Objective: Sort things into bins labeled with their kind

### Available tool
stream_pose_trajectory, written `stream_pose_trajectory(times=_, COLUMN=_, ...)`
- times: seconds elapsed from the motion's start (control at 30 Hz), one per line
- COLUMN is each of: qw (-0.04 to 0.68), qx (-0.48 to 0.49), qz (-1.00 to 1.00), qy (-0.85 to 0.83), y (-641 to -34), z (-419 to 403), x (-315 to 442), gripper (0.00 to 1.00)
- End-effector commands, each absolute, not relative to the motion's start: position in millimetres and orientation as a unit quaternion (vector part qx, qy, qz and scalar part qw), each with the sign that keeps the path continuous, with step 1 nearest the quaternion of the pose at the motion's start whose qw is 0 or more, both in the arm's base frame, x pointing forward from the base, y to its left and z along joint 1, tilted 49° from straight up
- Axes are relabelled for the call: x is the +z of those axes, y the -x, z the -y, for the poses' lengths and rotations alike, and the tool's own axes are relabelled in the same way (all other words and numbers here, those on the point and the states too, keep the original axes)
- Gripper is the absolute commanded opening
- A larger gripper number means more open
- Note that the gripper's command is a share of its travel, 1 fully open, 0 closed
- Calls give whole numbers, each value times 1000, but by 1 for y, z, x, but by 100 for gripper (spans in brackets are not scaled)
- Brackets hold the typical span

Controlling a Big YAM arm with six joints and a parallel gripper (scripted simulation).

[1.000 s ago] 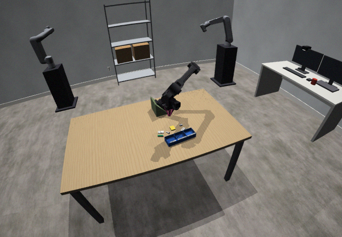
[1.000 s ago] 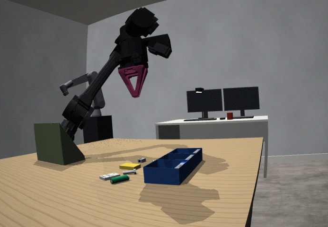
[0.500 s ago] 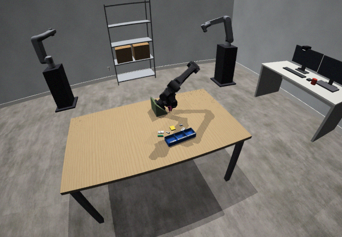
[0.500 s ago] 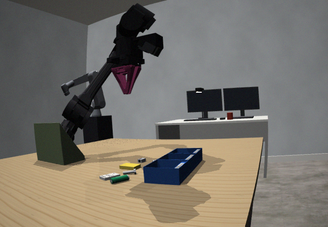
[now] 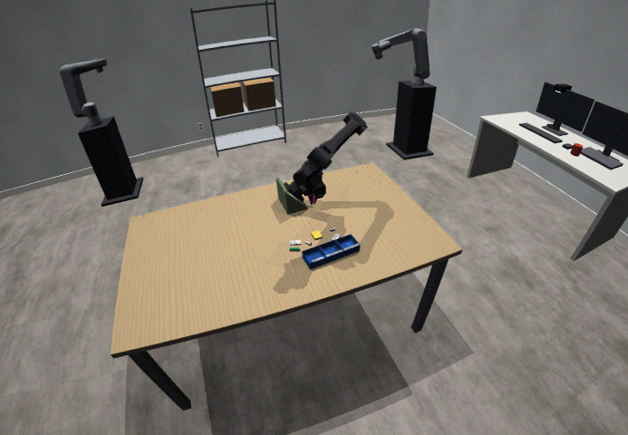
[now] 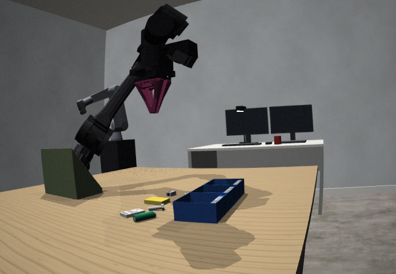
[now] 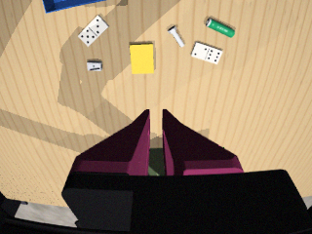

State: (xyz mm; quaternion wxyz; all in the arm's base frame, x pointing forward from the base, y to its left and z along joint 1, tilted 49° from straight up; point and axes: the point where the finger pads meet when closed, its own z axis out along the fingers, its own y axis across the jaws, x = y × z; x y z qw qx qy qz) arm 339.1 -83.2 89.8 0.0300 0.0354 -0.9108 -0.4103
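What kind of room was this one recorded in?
Probably a robotics lab: two spare arms on black pedestals, a metal shelf rack holding boxes, and a desk with twin monitors.

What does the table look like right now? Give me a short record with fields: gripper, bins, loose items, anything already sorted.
gripper: gripper high above the table, fingers nearly together, nothing between them
bins: blue bin tray with three compartments, standing on the table
loose items: yellow block, green battery, bolt, two dominoes, small grey piece
sorted: cannot tell; the bin interiors are not fully in view
other: green wedge at the arm's base
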Motion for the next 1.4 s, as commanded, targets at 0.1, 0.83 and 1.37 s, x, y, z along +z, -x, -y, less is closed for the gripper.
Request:
stream_pose_trajectory(times=0.1, qw=16, qx=-403, qz=914, qy=-37, y=-350, z=92, x=98, gripper=9)
stream_pose_trajectory(times=0.83, qw=16, qx=-403, qz=914, qy=-37, y=-351, z=91, x=98, gripper=9)
stream_pose_trajectory(times=1.37, qw=-9, qx=-402, qz=911, qy=-89, y=-414, z=49, x=41, gripper=9)
